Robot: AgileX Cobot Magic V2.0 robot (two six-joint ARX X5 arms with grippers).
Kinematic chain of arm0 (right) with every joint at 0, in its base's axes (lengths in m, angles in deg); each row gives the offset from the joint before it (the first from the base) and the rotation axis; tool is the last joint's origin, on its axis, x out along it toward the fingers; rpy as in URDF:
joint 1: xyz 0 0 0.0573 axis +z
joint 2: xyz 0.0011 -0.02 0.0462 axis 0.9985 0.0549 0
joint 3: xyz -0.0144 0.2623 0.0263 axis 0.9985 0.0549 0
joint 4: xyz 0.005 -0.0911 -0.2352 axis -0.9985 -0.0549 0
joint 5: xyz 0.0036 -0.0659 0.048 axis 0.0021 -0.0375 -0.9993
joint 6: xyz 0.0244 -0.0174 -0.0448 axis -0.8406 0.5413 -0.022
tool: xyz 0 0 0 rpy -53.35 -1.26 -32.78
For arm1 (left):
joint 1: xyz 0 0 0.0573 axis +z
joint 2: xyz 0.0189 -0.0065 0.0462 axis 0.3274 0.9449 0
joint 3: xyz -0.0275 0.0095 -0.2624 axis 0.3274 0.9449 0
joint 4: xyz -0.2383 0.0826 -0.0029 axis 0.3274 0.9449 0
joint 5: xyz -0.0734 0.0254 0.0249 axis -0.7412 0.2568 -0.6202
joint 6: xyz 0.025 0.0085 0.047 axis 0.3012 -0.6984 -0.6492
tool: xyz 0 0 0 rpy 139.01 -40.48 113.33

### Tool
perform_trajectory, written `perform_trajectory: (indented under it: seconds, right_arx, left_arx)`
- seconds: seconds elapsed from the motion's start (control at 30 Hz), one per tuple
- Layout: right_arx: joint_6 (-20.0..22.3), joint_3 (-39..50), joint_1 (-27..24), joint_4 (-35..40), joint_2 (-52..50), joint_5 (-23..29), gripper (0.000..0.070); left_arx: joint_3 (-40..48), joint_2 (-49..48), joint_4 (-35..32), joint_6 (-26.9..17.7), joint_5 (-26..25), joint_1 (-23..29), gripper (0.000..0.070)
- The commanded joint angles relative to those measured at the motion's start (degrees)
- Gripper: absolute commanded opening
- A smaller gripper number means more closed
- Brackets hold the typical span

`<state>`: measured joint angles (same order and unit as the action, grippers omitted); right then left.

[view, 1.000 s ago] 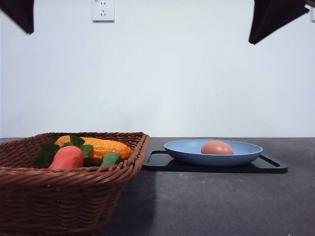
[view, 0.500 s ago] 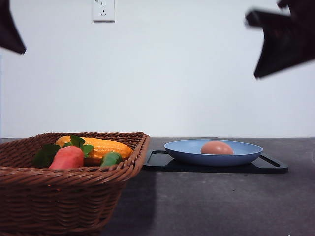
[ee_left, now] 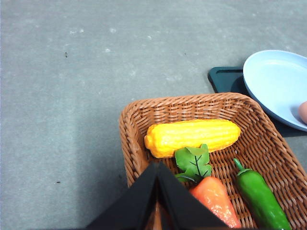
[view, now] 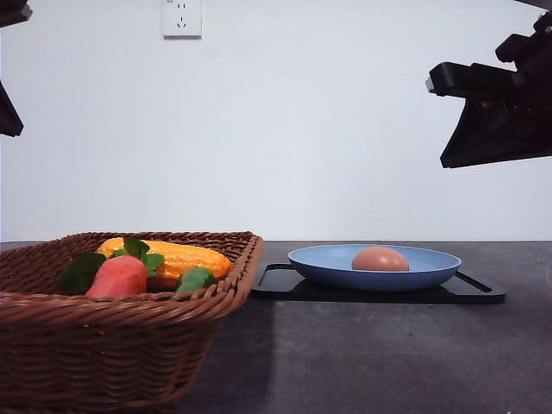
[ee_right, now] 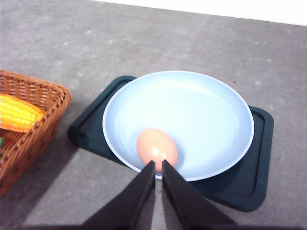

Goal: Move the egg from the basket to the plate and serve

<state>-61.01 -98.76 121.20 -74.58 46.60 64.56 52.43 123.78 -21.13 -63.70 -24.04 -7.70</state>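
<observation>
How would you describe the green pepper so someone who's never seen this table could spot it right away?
Start at the brown woven basket on the grey table, beside the black tray holding the blue plate. Inside it lie three vegetables. The green pepper is the slim, glossy, all-green one next to the orange carrot with leaves, and nearly as long as the yellow corn.

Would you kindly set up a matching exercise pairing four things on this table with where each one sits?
Things:
1. egg
2. corn cob
3. plate
4. black tray

Places:
A. in the basket
B. on the black tray
C. on the plate
D. directly on the grey table

Pairs: 1-C, 2-A, 3-B, 4-D
</observation>
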Motion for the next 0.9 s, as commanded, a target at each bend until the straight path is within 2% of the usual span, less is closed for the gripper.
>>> perform_trajectory:
  seconds: [0.0,0.23,0.33,0.5,0.63,0.87]
  right_arx:
    - [-0.78,-0.39,0.37,0.79,0.39,0.09,0.0]
    - [-0.78,-0.39,0.37,0.79,0.39,0.11,0.0]
    - [-0.78,-0.39,0.35,0.81,0.39,0.09,0.0]
    - [-0.78,-0.39,0.35,0.79,0.39,0.07,0.0]
    - [-0.78,-0.39,0.33,0.81,0.39,0.22,0.0]
    - [-0.78,-0.39,0.35,0.79,0.39,0.18,0.0]
  left_arx:
    - [-0.76,0.31,-0.77,0.33,-0.33,-0.31,0.0]
    - [-0.72,0.18,-0.66,0.33,-0.5,-0.5,0.0]
    - [-0.7,-4.59,1.22,0.05,-0.52,-0.63,0.0]
    - [-0.26,-19.06,3.23,-8.58,-0.52,0.44,0.0]
    - [2.14,-28.26,3.34,-12.48,-0.55,5.13,0.0]
    - [11.33,-38.47,3.07,-12.49,-1.82,19.38,0.0]
